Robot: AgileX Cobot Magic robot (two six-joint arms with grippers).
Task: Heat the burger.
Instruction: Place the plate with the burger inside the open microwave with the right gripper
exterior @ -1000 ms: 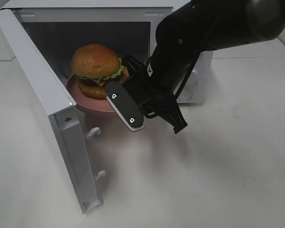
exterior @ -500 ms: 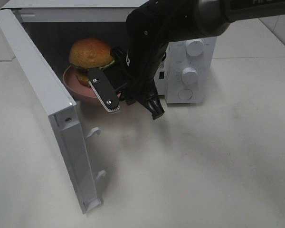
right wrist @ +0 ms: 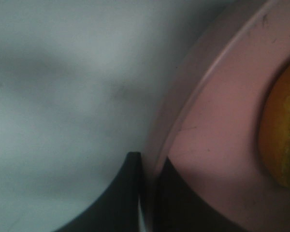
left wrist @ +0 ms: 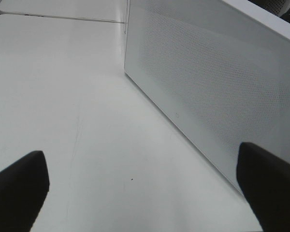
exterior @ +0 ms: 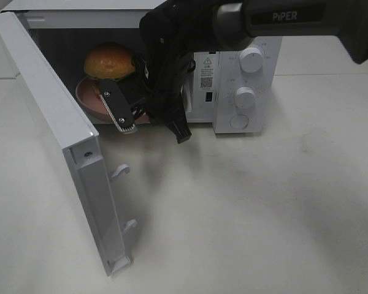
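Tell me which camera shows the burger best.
The exterior high view: the burger sits on its pink plate inside the open microwave, partly behind the arm. The right wrist view catches only an orange edge; the left wrist view shows none of it.

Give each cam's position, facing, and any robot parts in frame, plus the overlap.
Exterior high: mounted high in front, looking down at the open microwave, burger on pink plate; right arm shows, reaching in.
Left wrist: high over the table, facing the microwave door's outer face; open left jaws' tips show.
Right wrist: close on the plate rim pinched in the shut right jaws, burger alongside.
Shared: exterior and right wrist both see plate and burger.
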